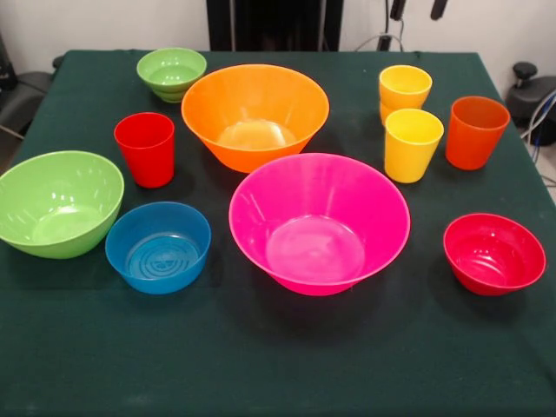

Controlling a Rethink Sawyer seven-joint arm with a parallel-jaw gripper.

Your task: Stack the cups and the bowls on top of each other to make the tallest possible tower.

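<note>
cups [411, 143] upright, two yellow ones nested | bowls [319, 223] upright, apart | no tower

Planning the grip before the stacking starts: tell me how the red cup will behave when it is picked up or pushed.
The red cup looks like glossy plastic, so it is probably light, stiff and somewhat slippery. It stands upright, taller than it is wide and narrowing toward its base, so a push near the rim may tip it. Once on its side, it would likely roll in a curve.

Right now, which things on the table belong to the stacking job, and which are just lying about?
For the job:
large pink bowl
large orange bowl
medium-large green bowl
small blue bowl
small red bowl
small green bowl
three yellow cups
orange cup
red cup

Lying about:
nothing on the table; only cables beside it.
</note>
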